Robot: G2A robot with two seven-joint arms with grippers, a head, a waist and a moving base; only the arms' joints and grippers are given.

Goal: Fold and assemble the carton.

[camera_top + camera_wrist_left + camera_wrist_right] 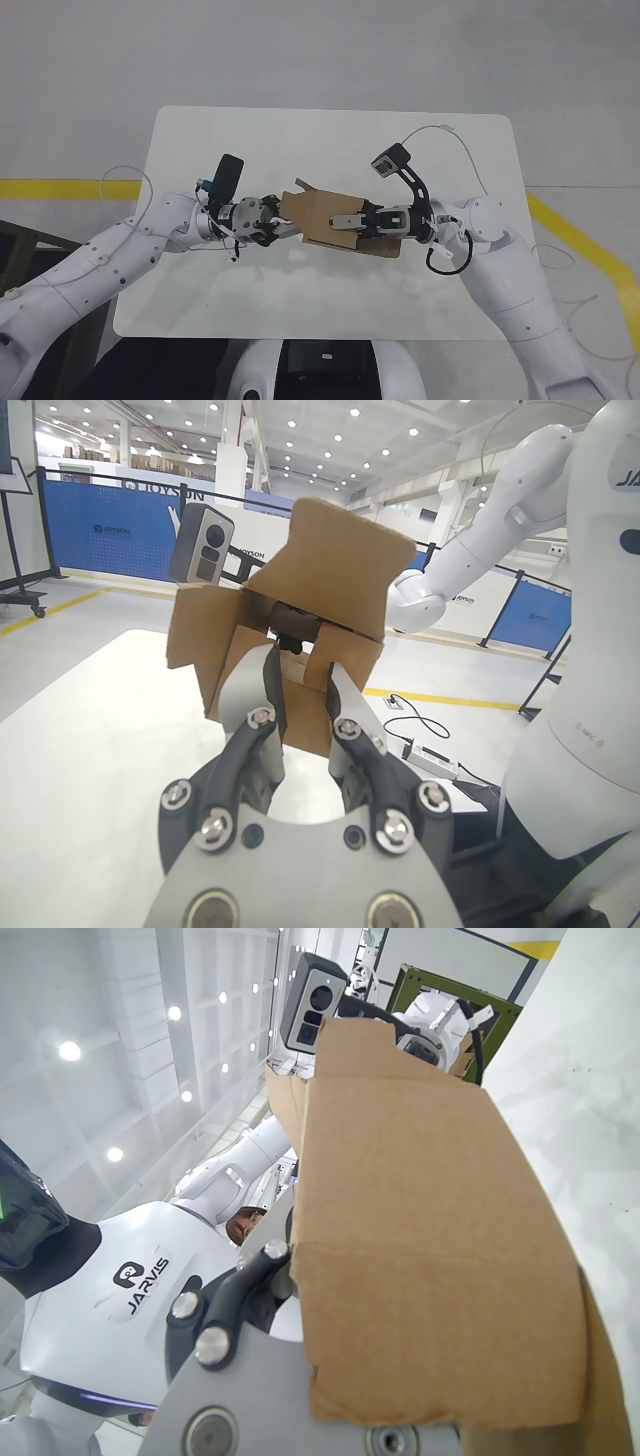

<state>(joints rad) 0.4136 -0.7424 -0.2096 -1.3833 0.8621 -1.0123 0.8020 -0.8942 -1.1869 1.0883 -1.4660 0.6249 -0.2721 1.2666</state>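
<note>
One open-ended carton (335, 222) above table (300, 140).

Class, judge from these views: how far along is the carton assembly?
Done: the carton is opened into a box shape. In hand: the right gripper clamps one end; the left gripper sits open at the other end. Left: the end flaps there stand unfolded, not yet closed.
</note>
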